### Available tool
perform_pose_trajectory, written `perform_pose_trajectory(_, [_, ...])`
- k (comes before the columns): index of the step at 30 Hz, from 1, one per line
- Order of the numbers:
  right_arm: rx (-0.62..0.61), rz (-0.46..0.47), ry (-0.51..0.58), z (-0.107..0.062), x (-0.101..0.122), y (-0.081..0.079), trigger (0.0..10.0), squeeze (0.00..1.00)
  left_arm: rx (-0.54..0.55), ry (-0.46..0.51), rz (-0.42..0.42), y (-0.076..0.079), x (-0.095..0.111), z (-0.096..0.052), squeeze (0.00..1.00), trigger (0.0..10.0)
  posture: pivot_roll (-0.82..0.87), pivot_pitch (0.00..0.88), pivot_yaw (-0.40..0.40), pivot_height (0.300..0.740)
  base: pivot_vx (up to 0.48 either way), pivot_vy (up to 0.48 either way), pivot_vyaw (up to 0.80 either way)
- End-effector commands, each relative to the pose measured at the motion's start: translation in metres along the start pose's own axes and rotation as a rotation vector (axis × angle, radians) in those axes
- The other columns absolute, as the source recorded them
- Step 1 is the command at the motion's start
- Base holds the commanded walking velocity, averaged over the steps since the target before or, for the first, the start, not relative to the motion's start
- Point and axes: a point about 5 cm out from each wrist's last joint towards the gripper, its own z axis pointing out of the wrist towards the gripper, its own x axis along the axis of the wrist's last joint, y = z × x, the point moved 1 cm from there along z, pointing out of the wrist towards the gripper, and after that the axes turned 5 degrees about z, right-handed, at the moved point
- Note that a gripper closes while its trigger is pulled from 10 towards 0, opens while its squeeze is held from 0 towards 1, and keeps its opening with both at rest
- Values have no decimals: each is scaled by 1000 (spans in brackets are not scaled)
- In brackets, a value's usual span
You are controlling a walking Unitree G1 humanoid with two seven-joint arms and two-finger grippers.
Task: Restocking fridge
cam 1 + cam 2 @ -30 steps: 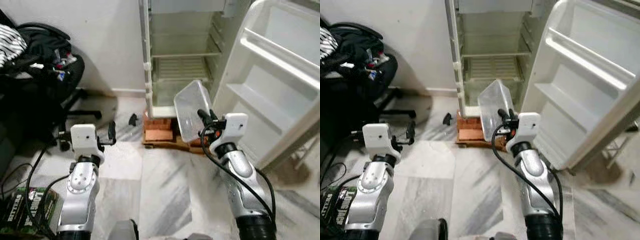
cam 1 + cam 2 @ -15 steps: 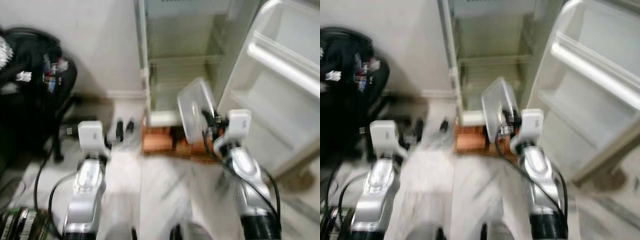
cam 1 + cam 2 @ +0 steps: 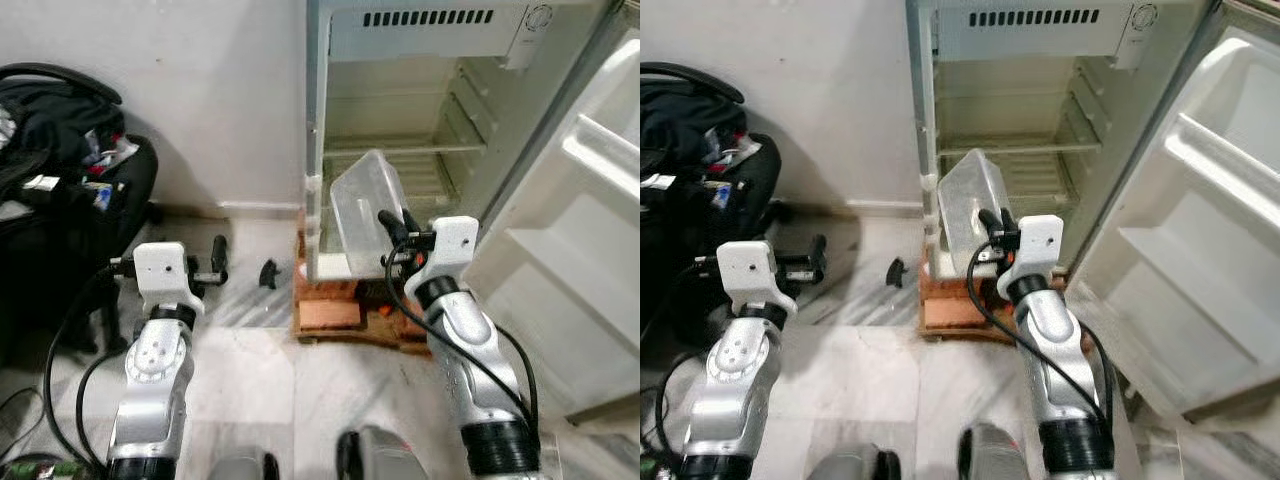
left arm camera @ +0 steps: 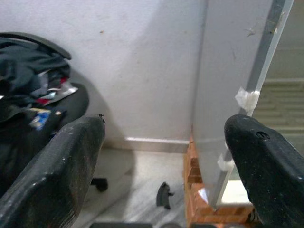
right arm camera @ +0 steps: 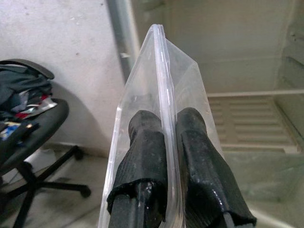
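Pinching the rim of a clear plastic container (image 3: 365, 212), the right end effector (image 3: 392, 228) is holding it up in the centre of the left eye frame, directly in front of the open fridge (image 3: 400, 130); in the right wrist view the two black fingers (image 5: 142, 142) are pressing from either side of the thin transparent wall, closed tight on it with no gap to spare. The container is tilting on edge, with its open side facing back toward the robot and to the left, probably because a grip on one rim lets the light tub hang at an angle and keeps its narrow profile lined up with the opening. It appears to hold nothing. Behind it, the wire shelf (image 3: 400, 145) in the upper centre of the frame is sitting bare, and this looks like the place the tub is heading for. The fridge door (image 3: 590, 250) is standing swung wide at the right of the frame, leaving the approach unobstructed. The fridge itself is resting on a base of bricks (image 3: 330, 312), raising it off the marble floor (image 3: 250, 360). The left end effector (image 3: 218, 272) is waiting at the lower left of the frame, its fingers spread well apart and gripping nothing, likely kept free for balance or support. An office chair (image 3: 70, 150) piled with dark clothes is occupying the upper left.
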Motion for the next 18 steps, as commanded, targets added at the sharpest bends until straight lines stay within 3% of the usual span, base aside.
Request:
perform_pose_trajectory(1, [-19,0,9,0,2,4,10000,0,-12,4,12,1,2,0,0,10000,40,111,-9,740,390,277,0])
perform_pose_trajectory(4, [-21,-1,9,0,2,4,10000,0,-15,4,16,1,1,0,0,10000,40,110,-8,740,393,275,0])
perform_pose_trajectory(13, [-43,-15,22,2,4,6,10000,0,-52,-32,64,8,-4,1,0,10000,39,110,-6,740,408,0,0])
perform_pose_trajectory(18, [-47,-18,24,2,4,7,10000,0,-62,-39,37,11,-5,0,0,10000,40,111,-7,740,56,0,0])
